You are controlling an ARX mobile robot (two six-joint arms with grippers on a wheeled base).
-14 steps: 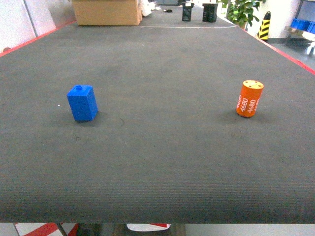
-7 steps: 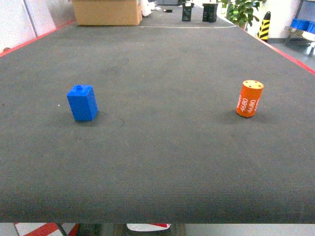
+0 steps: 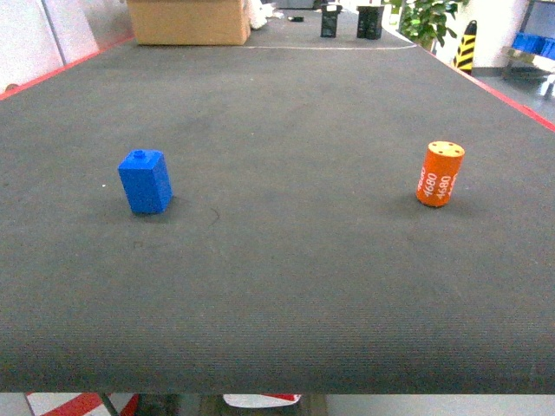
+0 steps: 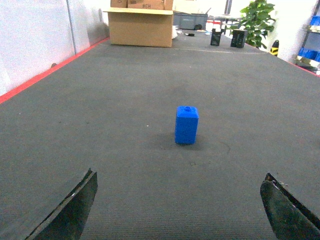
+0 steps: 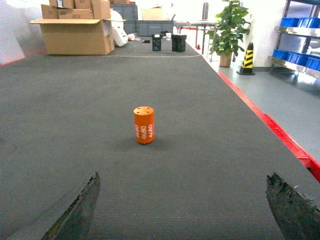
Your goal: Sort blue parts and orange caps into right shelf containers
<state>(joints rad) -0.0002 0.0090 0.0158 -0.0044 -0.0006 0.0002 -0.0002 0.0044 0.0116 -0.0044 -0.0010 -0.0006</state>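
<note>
A blue part (image 3: 145, 181) stands upright on the left side of the dark grey table (image 3: 286, 286), its round stud on top, and an orange cap (image 3: 440, 173) marked "4680" stands upright on the right side, well apart from it. Neither arm shows in the head view. In the left wrist view the left claw (image 4: 187, 207) is spread wide, its two dark fingertips (image 4: 75, 207) at the bottom corners of the picture, holding nothing; the blue part (image 4: 186, 125) sits ahead of it, between the lines of the fingers and clear of both. In the right wrist view the right claw (image 5: 185, 207) is likewise wide and empty, with the orange cap (image 5: 144, 125) ahead of it, a little left of centre. A red stripe (image 5: 280, 135) runs along the table's right edge. At the far end sit a cardboard box (image 3: 188, 21) and two small black items (image 3: 349, 21), with a potted plant (image 5: 230, 30) and a yellow-and-black cone (image 5: 247, 59) beyond. Blue crates (image 5: 300, 56) stand on a shelf at the far right.
</note>
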